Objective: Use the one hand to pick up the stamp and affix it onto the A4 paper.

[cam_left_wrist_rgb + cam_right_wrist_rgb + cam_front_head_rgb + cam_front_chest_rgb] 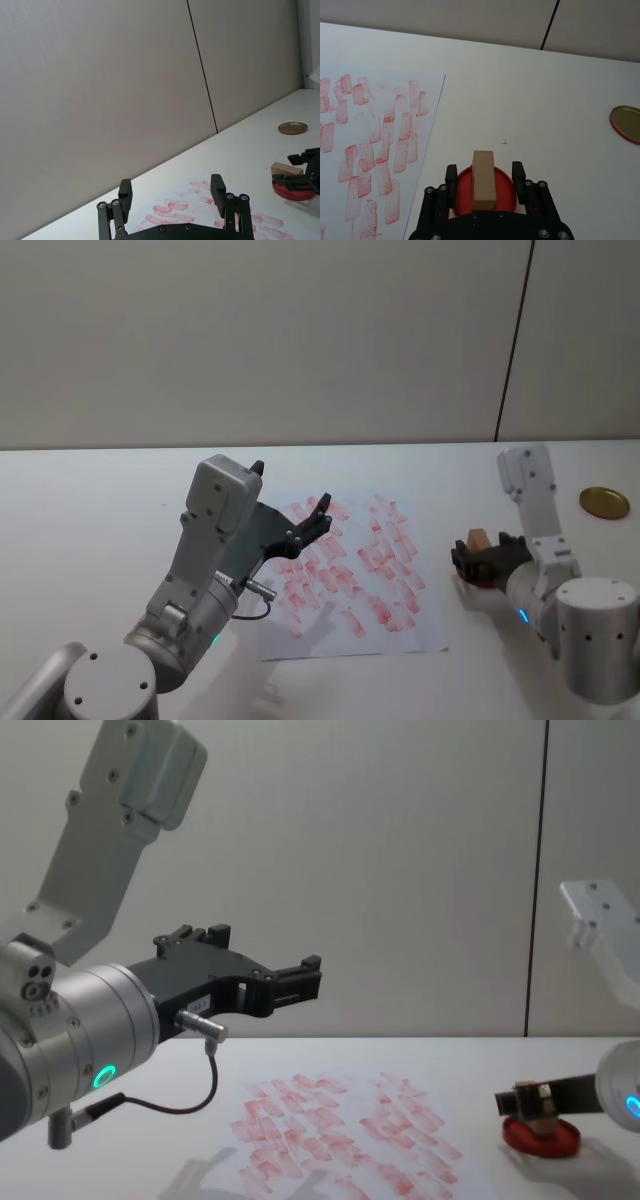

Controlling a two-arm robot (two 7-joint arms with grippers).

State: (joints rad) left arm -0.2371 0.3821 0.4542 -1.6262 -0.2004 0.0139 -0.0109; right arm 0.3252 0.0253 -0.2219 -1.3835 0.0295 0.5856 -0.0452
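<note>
My right pincer (483, 175) straddles the stamp (483, 180) on the ink pad (505, 192), jaws opening to release it.

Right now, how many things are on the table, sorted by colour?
Red: 1, the ink pad
Tan: 1, the stamp
Gold: 1, the round lid
White: 1, the A4 paper with red prints
Total: 4
</note>
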